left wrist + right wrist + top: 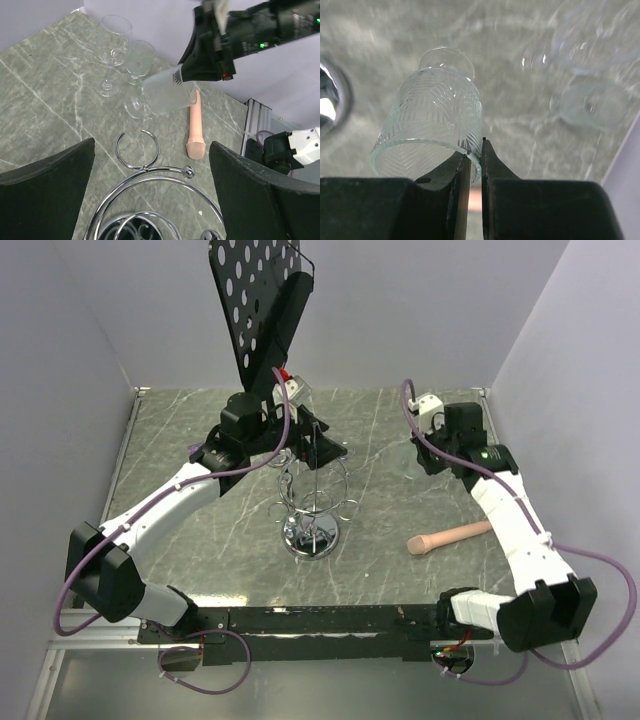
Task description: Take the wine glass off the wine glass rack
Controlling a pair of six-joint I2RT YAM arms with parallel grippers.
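1. Right gripper (475,150): fingers pinched together on the rim of the wine glass (427,125), one finger inside the bowl and one outside.
2. The wine glass has a cut herringbone pattern on the bowl. It is off the wine glass rack (312,502) and hangs tilted from the right gripper, rim up toward the wrist and foot down toward the table (400,580).
3. In the left wrist view the foot is low over the marble-pattern top. Can't tell whether it touches.
4. The held glass is to the right of the rack and well apart from it, toward the back right of the table.
5. Two more glasses stand upright on the table just beside the held one: a taller clear glass (114,35) and a shorter clear glass (139,57). The held foot is nearest the shorter one.
6. Left gripper (152,145): fingers spread wide. It hovers above the rack's upper ring of chrome loops and points nearly sideways.
7. The rack stands upright mid-table on its round shiny base.
8. A pinkish-tan microphone (450,536) lies flat on the table, right of the rack and nearer the arm bases than the glasses.
9. A black perforated music stand (255,310) stands at the back, behind the rack.
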